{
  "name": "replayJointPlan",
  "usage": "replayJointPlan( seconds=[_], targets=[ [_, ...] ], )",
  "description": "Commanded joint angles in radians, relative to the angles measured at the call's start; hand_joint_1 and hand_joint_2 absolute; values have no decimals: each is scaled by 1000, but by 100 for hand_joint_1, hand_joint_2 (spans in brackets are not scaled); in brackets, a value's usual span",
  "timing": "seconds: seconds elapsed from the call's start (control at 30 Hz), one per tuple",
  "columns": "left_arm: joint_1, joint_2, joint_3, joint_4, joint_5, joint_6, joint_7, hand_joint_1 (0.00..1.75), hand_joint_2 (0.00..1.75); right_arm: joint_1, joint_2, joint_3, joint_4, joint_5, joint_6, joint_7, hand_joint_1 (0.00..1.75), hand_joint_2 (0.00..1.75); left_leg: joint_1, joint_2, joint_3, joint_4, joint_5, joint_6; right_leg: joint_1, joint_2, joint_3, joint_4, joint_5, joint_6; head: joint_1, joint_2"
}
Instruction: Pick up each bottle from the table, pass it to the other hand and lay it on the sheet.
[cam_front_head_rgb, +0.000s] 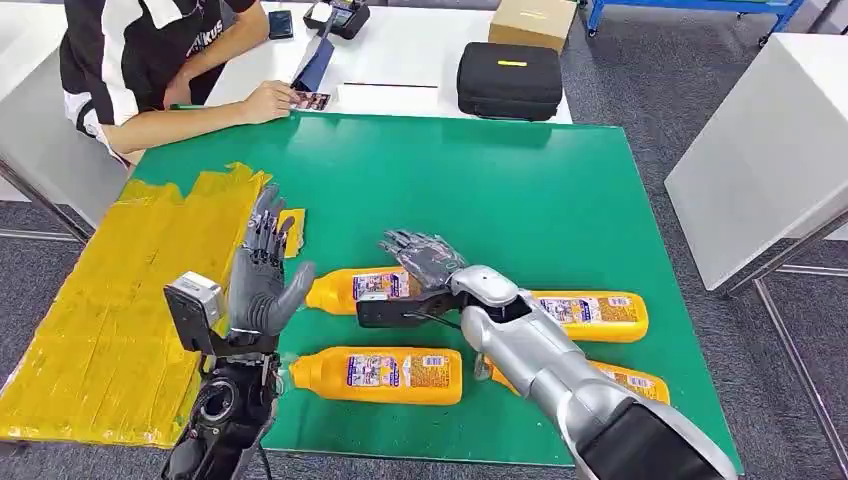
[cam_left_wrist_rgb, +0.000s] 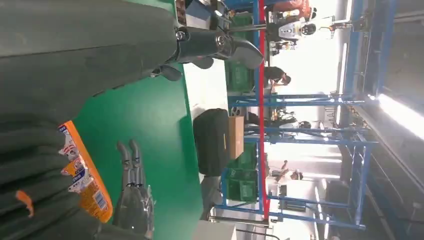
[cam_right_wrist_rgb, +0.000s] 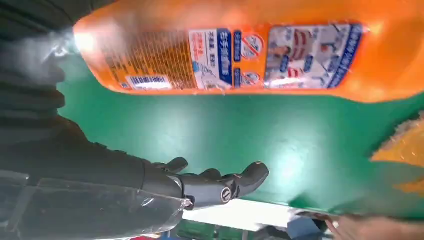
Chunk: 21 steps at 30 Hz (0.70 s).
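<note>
Head view: 4 orange plastic bottles with blue-and-white labels lie on their sides on the green table top (cam_front_head_rgb: 560, 190). The first bottle (cam_front_head_rgb: 355, 288) lies just beside the right hand (cam_front_head_rgb: 425, 257), which hovers flat with fingers spread, holding nothing. The second bottle (cam_front_head_rgb: 380, 374) lies nearest the robot's left arm. The third bottle (cam_front_head_rgb: 595, 315) and fourth bottle (cam_front_head_rgb: 635, 382) are partly hidden by the right forearm. The left hand (cam_front_head_rgb: 262, 285) stands upright, fingers apart, empty, at the edge of the 1 yellow taped sheet (cam_front_head_rgb: 120, 300). 1 person (cam_front_head_rgb: 150, 60) sits at the far side.

Left wrist view: 1 bottle and the right hand's fingers (cam_left_wrist_rgb: 131, 165) show.

Right wrist view: 1 bottle lies on the table, apart from the outstretched fingers (cam_right_wrist_rgb: 220, 182).
</note>
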Motion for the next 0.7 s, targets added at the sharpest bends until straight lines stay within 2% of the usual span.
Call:
replayJointPlan(
  seconds=[0.03, 0.23, 0.7],
  targets=[
    [-43, -4, 28, 83, 10, -14, 16, 0, 175, -46, -4, 55, 116, -4, 6, 31, 0, 175, 0, -2, 5, 0, -2, 1, 0, -1, 5, 0, -2, -5, 0, 0],
    [-43, -3, 29, 86, 11, -16, 16, 0, 175, -43, -2, 50, 127, -10, 13, 41, 0, 175, 0, -2, 8, 1, -4, 1, 1, 0, 8, 1, -4, -7, 0, 0],
    [-46, 12, 18, 109, 18, -20, 10, 0, 175, -31, 7, 39, 155, -21, 13, 62, 0, 175, 0, -1, 4, 0, -2, 0, 0, 0, 4, 0, -2, -4, 0, 0]
  ],
)
